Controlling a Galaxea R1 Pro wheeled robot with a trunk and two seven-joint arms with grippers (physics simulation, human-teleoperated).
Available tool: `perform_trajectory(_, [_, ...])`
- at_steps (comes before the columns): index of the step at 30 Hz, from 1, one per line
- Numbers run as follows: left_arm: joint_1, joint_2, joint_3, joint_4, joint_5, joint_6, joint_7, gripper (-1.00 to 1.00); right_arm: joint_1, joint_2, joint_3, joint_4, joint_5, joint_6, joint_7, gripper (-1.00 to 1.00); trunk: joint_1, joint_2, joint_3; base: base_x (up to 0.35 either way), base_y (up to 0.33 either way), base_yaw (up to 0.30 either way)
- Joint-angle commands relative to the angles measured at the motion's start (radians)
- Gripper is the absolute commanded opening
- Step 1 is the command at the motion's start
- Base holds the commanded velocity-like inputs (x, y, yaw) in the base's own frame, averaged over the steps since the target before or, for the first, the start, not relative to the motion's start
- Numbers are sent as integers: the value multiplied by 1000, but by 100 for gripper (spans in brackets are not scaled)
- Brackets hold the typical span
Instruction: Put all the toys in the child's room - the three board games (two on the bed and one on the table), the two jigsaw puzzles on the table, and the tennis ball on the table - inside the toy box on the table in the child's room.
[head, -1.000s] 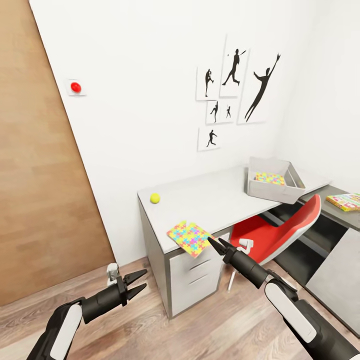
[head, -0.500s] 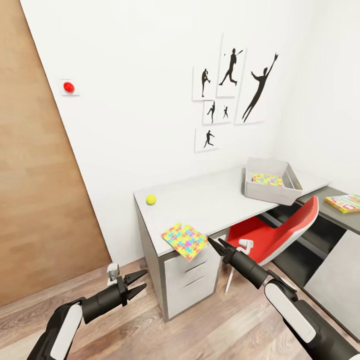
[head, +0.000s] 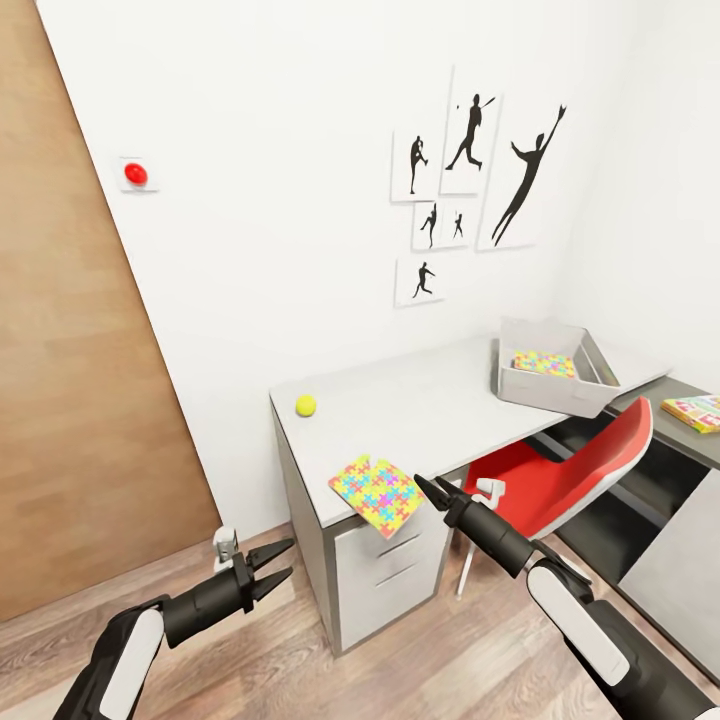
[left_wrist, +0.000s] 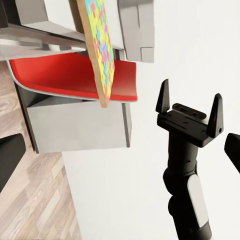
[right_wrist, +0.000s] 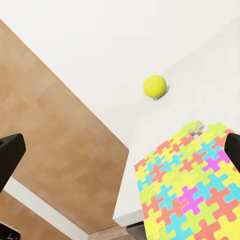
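Observation:
A colourful jigsaw puzzle (head: 378, 495) lies on the grey desk (head: 420, 410), overhanging its front edge. My right gripper (head: 432, 487) hovers open just right of the puzzle, level with the desk edge. The right wrist view looks over that jigsaw puzzle (right_wrist: 192, 180) toward the yellow tennis ball (right_wrist: 154, 86). The tennis ball (head: 306, 405) rests near the desk's back left corner. The grey toy box (head: 590, 395) stands at the desk's right end with a second puzzle (head: 545, 363) inside. A board game (head: 697, 412) lies on the darker table at the far right. My left gripper (head: 287, 558) hangs open, low over the floor.
A red chair (head: 570, 480) is tucked under the desk, to the right of the drawer unit (head: 385, 580). A brown door (head: 70, 350) fills the left side. Wooden floor lies in front of the desk. The left wrist view catches the open right gripper (left_wrist: 189, 102).
The whole view has shifted a little, so the camera moved; the desk now sits slightly lower and further right. Both arms keep the same pose, both grippers still open.

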Motion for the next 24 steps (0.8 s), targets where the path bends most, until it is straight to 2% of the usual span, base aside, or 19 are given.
perform_trajectory(1, [-1, -1, 1, 0, -2, 4, -3, 100, -1, -1, 1, 0, -11, 6, 2, 100, 0, -1, -1, 6, 3, 0])
perform_trajectory(15, [-1, -2, -1, 3, -3, 4, 3, 100, -1, 0, 1, 1, -12, 5, 2, 100, 0, -1, -1, 1, -6, 0])
perform_trajectory(24, [-1, -3, -3, 4, -5, 4, 6, 100, -1, 1, 1, 1, -12, 5, 2, 100, 0, -1, -1, 53, -198, 0])
